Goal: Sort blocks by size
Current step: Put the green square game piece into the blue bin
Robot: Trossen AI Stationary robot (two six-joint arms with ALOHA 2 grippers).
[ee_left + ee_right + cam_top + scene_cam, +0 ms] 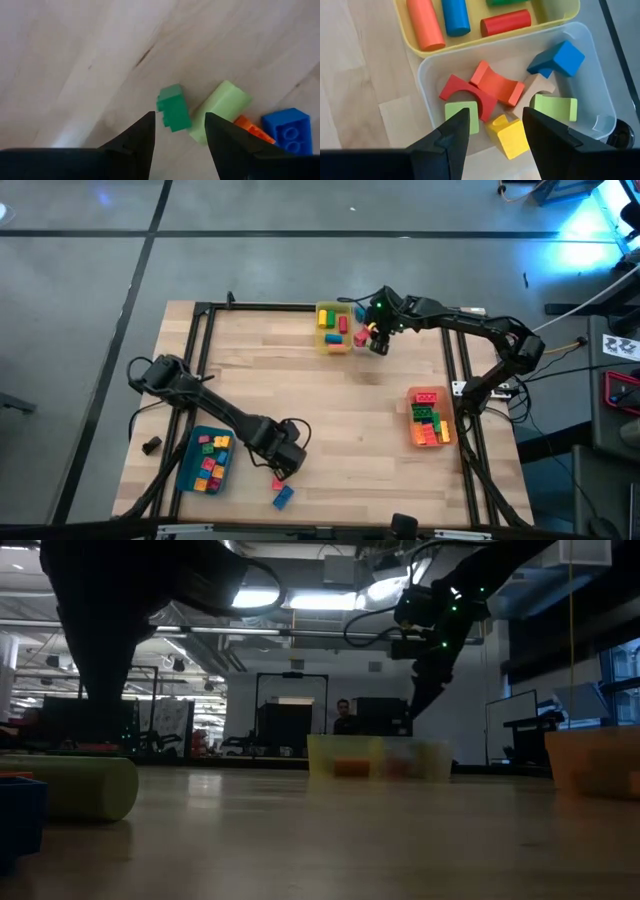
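My left tool (179, 131) hangs open and empty just above a small green plastic brick (173, 107), which lies on the wooden table (75, 60) beside a pale green cylinder (220, 111). It looks light, rigid and slick; I'd pinch its flat sides. My right tool (495, 127) hovers open over a clear bin (600, 100).

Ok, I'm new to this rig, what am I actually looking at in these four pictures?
Two dark robot arms work at a wooden table. One picture looks straight down, one looks level across the tabletop, and two come from cameras on the wrists. The left pincer is open and empty, just above a green block beside a pale green cylinder and a blue brick. The right pincer hangs open over a clear bin of blocks, next to a yellow bin. A teal bin and an orange bin hold more.
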